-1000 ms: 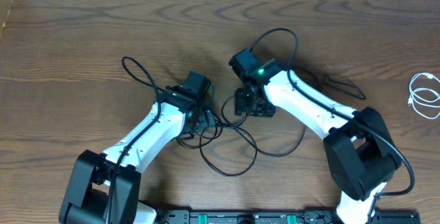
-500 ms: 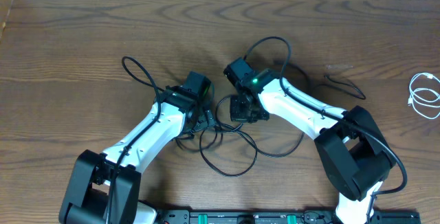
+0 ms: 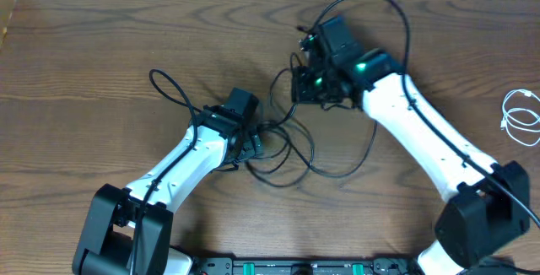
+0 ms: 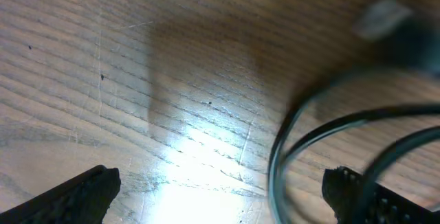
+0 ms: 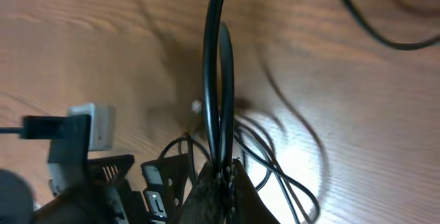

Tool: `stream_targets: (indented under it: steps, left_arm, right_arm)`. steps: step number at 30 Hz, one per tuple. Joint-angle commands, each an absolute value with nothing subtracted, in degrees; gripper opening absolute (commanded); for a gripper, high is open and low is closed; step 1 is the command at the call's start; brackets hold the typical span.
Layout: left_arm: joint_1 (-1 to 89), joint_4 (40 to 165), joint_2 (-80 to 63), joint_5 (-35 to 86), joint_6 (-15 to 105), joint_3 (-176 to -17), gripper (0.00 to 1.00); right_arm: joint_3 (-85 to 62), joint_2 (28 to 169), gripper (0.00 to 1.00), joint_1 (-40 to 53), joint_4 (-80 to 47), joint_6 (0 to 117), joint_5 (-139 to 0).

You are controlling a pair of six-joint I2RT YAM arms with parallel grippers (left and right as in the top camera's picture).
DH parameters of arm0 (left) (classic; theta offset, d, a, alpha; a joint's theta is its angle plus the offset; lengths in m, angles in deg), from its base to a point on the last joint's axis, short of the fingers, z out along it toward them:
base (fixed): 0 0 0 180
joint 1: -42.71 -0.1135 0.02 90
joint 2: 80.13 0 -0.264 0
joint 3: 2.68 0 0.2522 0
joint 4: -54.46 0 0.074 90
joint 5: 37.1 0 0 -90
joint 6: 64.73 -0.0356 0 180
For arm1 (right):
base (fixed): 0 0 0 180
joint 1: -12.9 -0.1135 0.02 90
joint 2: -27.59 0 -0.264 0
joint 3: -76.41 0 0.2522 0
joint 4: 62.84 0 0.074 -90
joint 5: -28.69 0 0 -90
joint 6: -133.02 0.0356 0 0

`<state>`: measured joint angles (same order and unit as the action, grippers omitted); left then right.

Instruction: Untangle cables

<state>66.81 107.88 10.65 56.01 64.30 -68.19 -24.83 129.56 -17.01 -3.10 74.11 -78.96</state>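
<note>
I have the right gripper (image 5: 220, 177) clenched on the black cables (image 3: 291, 153). In its wrist view two strands run side by side straight out of the pinched tips, close together but slack, with their shadow falling on the wood beyond. From overhead that gripper sits over the far middle of the wooden table (image 3: 101, 39), and a strand curves from it back toward me into the tangle. The tangle lies in loose, overlapping loops on the table between the two arms, nearer the left one, its edge right at the left gripper (image 4: 220, 183). That gripper is released, its fingers (image 4: 75, 196) spread wide at the bottom corners of its own view with bare wood lit up between them. A curved black loop passes just inside the right-hand finger there, out of focus, and I cannot tell whether it touches. A pale blurred shape at the top right of that view is too soft for me to name. The white cable (image 3: 521, 116) lies coiled on its own at the right edge of the table, well apart from the black ones and from the left arm.
</note>
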Motion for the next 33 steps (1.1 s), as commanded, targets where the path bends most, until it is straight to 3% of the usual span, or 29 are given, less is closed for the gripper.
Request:
stream_targets:
  steps: [1,11,33]
  left_arm:
    - [66.6,108.0,11.2,56.5,64.4,-67.6,0.99]
    - [66.6,108.0,11.2,56.5,64.4,-67.6,0.99]
    - [66.6,108.0,11.2,56.5,64.4,-67.6,0.99]
  right_arm:
    - [-25.6,129.1,0.01,-14.6,-3.2,70.9,-79.9]
    - [-26.1,123.7,0.01,-5.6,-10.5,64.8,-103.6]
    - [-26.1,117.1,0.01,-2.0,-5.4,61.4,-102.0]
